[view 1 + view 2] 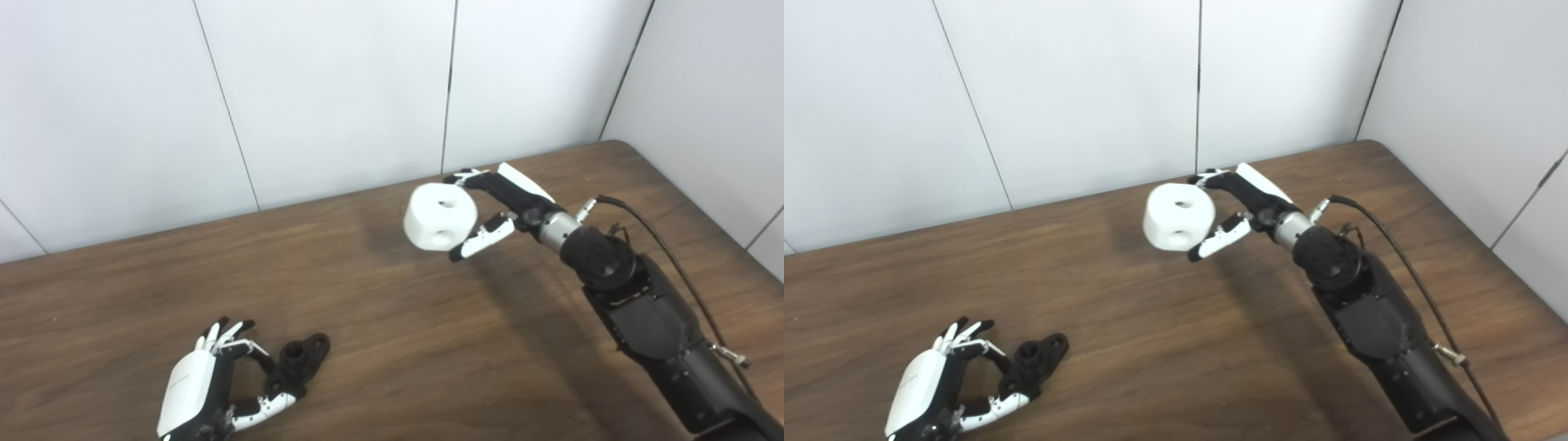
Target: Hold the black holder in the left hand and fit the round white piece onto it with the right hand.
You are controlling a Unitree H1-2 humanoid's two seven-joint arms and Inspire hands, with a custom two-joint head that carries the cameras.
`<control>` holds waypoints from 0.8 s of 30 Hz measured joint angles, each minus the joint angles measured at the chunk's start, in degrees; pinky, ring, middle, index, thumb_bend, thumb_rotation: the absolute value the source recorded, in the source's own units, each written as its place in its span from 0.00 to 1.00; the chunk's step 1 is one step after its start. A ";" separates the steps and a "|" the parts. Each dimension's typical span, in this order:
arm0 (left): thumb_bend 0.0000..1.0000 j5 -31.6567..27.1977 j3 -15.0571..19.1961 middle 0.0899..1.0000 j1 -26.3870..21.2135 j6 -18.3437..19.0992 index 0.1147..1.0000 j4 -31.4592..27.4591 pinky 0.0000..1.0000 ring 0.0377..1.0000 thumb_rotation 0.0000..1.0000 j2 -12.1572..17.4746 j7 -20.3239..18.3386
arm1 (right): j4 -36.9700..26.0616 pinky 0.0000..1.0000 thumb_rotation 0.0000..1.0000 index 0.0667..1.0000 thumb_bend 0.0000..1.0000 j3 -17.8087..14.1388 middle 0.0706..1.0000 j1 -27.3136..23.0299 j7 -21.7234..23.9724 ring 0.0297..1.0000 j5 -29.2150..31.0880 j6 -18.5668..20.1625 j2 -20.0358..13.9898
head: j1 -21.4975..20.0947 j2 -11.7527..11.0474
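Observation:
The black holder (pixel 298 365) is held above the brown table near the front left, a short socket with flat lugs. My left hand (pixel 211 386) curls around its near end, fingers and thumb touching it. The round white piece (pixel 440 217), a thick drum with holes in its top and side, is lifted above the table at the back centre. My right hand (pixel 499 211) is shut on it, fingers over the top and thumb under its side. In the right eye view the same piece (pixel 1178 217) and holder (pixel 1032 362) appear, well apart.
The wooden table (pixel 429 343) fills the lower view, its far edge against white wall panels (pixel 331 92). The right corner of the table is rounded. My right forearm (pixel 643 312) with its cable stretches from the lower right.

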 measured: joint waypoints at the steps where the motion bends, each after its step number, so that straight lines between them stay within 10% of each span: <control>1: 0.52 0.18 -0.32 0.88 -0.21 0.08 0.41 0.17 1.00 1.00 0.04 -0.12 0.14 | -0.86 0.99 0.14 0.44 0.49 0.47 0.87 0.00 0.42 0.99 -0.01 0.85 0.30 | 0.35 0.00; 24: 0.52 2.32 -5.03 0.88 -4.06 2.25 0.41 3.92 1.00 1.00 0.05 -2.53 2.77 | -5.90 1.00 0.14 0.44 0.49 7.10 0.86 -1.64 5.22 1.00 -2.39 5.75 2.22 | 4.92 1.49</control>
